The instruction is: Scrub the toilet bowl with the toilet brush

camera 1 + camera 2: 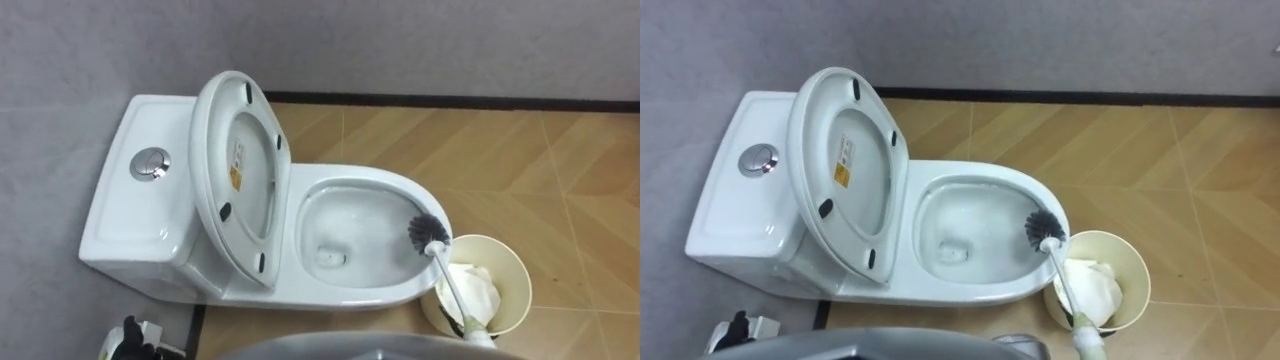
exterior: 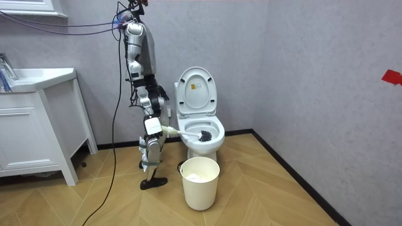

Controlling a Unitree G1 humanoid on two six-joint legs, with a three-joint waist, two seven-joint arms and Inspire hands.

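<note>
A white toilet (image 1: 372,183) stands against the grey wall, its lid and seat (image 1: 240,170) raised towards the tank (image 1: 125,215). The toilet brush's black bristle head (image 1: 428,231) rests inside the bowl against the rim farthest from the tank. Its white handle (image 1: 452,288) runs down to the lower right. In the room view my right hand (image 2: 152,127) is shut on the handle's end, and I stand beside the toilet, facing it. A dark shape at the lower left looks like my left hand (image 1: 130,341); its fingers are unclear.
A cream waste bin (image 1: 516,268) with white paper inside stands on the wooden floor right beside the bowl, under the brush handle. A chrome flush button (image 1: 150,163) sits on the tank. A white sink cabinet (image 2: 38,125) stands behind me.
</note>
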